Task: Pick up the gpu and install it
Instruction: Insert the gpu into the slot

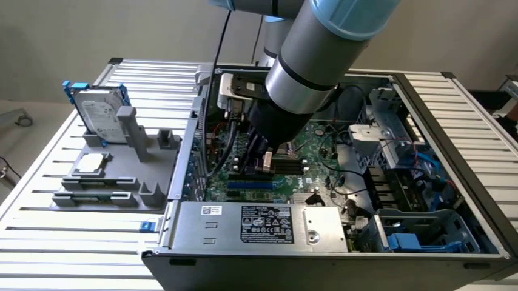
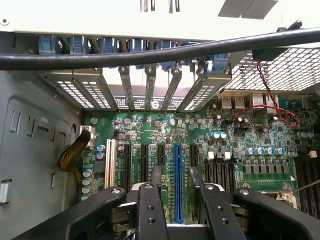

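Wrist view: gripper is down inside the open computer case, low over the green motherboard. Jaws spread; both dark fingers straddle the long blue slot, one on each side, and the slot shows clearly in the gap between them. Black slots run parallel just outside each finger, and a white slot sits further out, near the case wall. A thick black cable crosses ahead of the tool, above the rear bracket openings.

Exterior view: gripper hangs from the arm over the mid-board, with the power supply just beside it. A grey fixture holding the blue-framed hard drive and a small silver chip sits outside the case, well away from the tool.

gpu: cannot tell where it is.
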Robot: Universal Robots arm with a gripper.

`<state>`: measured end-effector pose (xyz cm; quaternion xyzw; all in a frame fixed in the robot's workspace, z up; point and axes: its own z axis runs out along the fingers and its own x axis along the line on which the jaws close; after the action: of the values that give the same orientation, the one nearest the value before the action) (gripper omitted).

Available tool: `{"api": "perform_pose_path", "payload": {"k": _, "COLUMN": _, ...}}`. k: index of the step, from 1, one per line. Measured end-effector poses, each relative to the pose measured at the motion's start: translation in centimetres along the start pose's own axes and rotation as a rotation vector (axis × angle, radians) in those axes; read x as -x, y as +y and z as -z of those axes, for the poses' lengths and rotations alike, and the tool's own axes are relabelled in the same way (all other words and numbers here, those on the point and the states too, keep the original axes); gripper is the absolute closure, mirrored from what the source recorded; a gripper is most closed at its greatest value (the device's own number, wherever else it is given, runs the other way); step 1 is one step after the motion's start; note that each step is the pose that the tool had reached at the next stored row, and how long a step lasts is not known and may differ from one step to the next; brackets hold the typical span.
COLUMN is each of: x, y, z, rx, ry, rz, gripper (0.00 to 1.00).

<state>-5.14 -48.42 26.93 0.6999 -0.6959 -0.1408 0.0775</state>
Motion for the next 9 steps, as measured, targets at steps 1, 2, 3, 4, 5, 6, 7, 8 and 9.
{"api": "perform_pose_path", "payload": {"k": 1, "x": 0.00, "y": 0.00, "z": 0.00, "rx": 0.0000, "ry": 0.0000, "rz": 0.000, "gripper": 0.65}}
{"api": "perform_pose_path", "payload": {"k": 2, "x": 0.00, "y": 0.00, "z": 0.00, "rx": 0.0000, "ry": 0.0000, "rz": 0.000, "gripper": 0.65}}
{"api": "perform_pose_path", "payload": {"k": 3, "x": 0.00, "y": 0.00, "z": 0.00, "rx": 0.0000, "ry": 0.0000, "rz": 0.000, "gripper": 0.65}}
{"api": "perform_pose_path", "payload": {"k": 4, "x": 0.00, "y": 0.00, "z": 0.00, "rx": 0.0000, "ry": 0.0000, "rz": 0.000, "gripper": 0.65}}
{"api": "perform_pose_path", "payload": {"k": 5, "x": 0.00, "y": 0.00, "z": 0.00, "rx": 0.0000, "ry": 0.0000, "rz": 0.000, "gripper": 0.65}}
{"api": "perform_pose_path", "payload": {"k": 6, "x": 0.00, "y": 0.00, "z": 0.00, "rx": 0.0000, "ry": 0.0000, "rz": 0.000, "gripper": 0.65}}
{"api": "perform_pose_path", "payload": {"k": 7, "x": 0.00, "y": 0.00, "z": 0.00, "rx": 0.0000, "ry": 0.0000, "rz": 0.000, "gripper": 0.65}}
{"api": "perform_pose_path", "payload": {"k": 8, "x": 0.00, "y": 0.00, "z": 0.00, "rx": 0.0000, "ry": 0.0000, "rz": 0.000, "gripper": 0.65}}
{"api": "perform_pose_path", "payload": {"k": 9, "x": 0.00, "y": 0.00, "z": 0.00, "rx": 0.0000, "ry": 0.0000, "rz": 0.000, "gripper": 0.65}}
